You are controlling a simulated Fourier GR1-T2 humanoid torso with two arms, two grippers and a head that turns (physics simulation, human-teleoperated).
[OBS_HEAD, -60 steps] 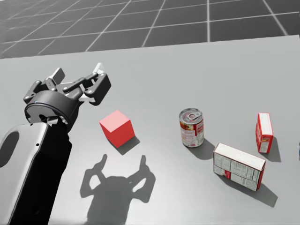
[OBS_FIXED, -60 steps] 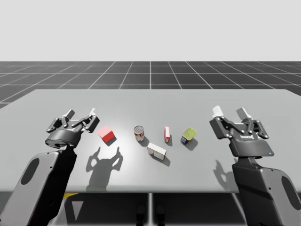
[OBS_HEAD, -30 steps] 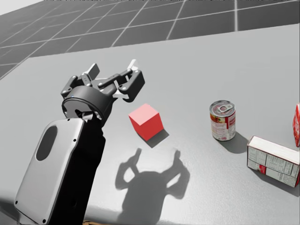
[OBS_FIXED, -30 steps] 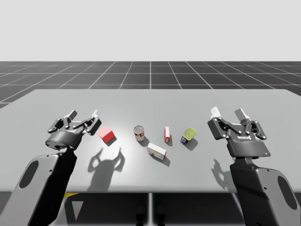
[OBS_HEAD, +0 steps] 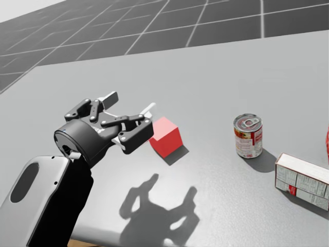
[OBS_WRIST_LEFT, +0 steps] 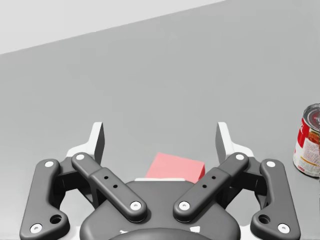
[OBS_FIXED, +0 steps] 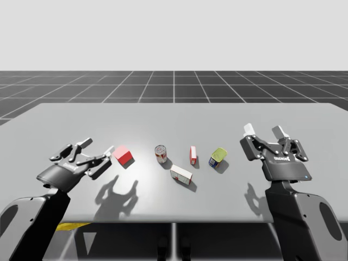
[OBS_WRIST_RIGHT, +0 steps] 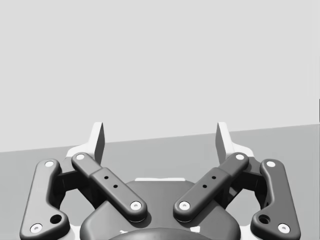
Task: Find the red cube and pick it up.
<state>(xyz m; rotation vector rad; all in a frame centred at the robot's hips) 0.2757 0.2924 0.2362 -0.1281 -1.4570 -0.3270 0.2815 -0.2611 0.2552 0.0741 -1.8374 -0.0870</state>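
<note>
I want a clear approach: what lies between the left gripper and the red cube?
Nothing. The left wrist view shows the red cube just ahead of the left gripper, between its open jaws, with only bare table there.

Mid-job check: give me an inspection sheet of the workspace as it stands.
Surface: flat grey table, gripper shadows on it.
Job's things: red cube resting on the table, not lifted.
Clutter: red-labelled tin can; small upright red-and-white box; white box lying flat; blue tub with yellow-green lid.
Grippers: left gripper open, close beside the cube, not gripping; right gripper open, apart from everything.
Cables: nothing seen.
Surroundings: dark gridded floor, pale backdrop.
</note>
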